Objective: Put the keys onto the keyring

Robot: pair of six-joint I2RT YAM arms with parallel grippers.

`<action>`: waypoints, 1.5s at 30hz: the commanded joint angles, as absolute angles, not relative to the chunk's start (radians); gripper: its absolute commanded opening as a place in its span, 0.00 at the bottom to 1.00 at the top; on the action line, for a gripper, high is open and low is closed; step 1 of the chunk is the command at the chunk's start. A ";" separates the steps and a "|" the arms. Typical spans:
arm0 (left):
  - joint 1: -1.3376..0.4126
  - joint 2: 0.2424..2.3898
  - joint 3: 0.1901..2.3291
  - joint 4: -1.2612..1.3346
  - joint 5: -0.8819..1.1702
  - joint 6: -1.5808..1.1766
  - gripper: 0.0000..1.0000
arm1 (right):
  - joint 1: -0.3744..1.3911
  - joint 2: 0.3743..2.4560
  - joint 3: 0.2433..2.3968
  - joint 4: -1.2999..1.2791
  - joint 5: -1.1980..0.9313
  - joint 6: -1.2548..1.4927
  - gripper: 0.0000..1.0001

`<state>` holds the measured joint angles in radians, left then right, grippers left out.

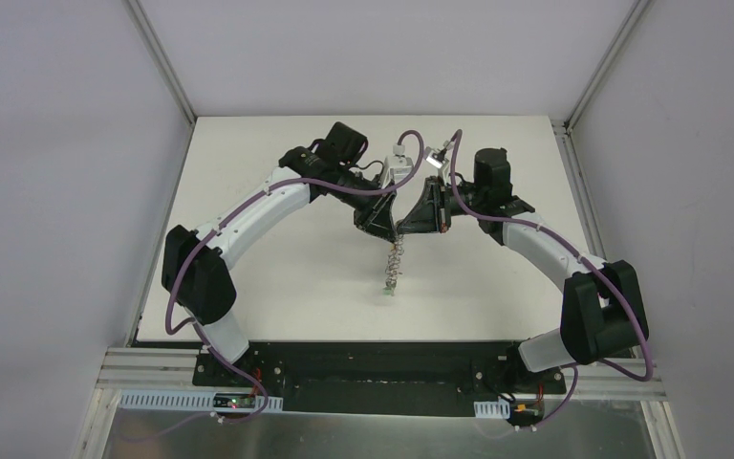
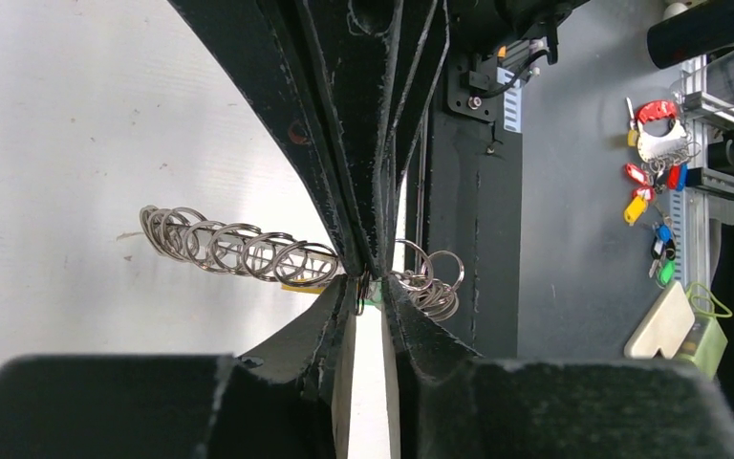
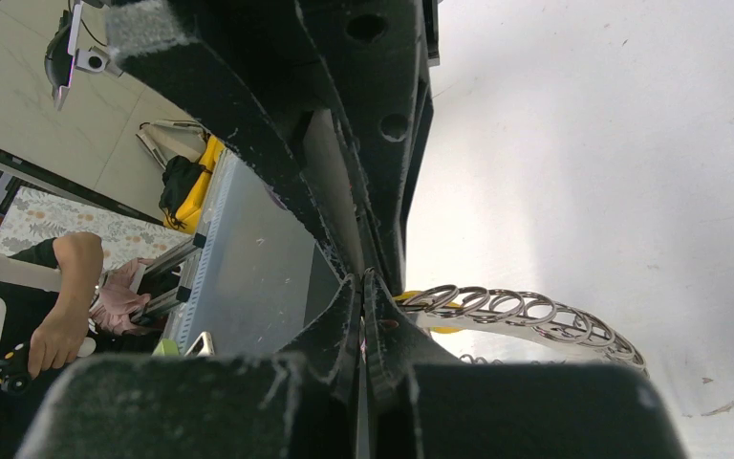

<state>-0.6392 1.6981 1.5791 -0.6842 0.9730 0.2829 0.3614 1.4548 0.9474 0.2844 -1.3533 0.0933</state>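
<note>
Right jaws are pressed fully together on the rim of the keyring (image 3: pixel 526 311), and they meet the left jaws tip to tip, almost touching. Left jaws are narrowed to a slim wedge around that same stretch of rim; whether they bear on the metal we cannot tell. From the pinch the keyring runs out to both sides, seemingly lifted off the counter (image 2: pixel 76 115), with its wire loops fanning away from the tips. Just beside the tips, behind the nearest loops, sits the yellow key (image 2: pixel 302 285). A speck we take for the green key (image 1: pixel 388 293) shows at the end of the ring farthest from the jaws. Whether either key is threaded on, we cannot tell.

We judge the main risk to be the grip itself: a thin flat rim held at one spot can pivot or slide out if the left jaws close off-centre or push sideways. With both sets of tips so crowded, one can knock the other. A loop may also snag a tip and drag the ring, shaking a loose key down onto the counter.
</note>
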 commanded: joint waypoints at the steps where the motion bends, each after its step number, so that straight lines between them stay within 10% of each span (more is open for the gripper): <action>1: -0.627 1.699 1.587 -0.670 1.032 0.282 0.14 | 0.355 1.413 0.960 0.333 -1.386 0.093 0.00; 6: -0.627 1.701 1.592 -0.679 1.040 0.287 0.00 | 0.353 1.412 0.957 0.332 -1.379 0.093 0.00; 45: -0.618 1.684 1.655 -0.766 0.987 0.346 0.00 | 0.378 1.364 0.943 0.178 -1.324 -0.106 0.15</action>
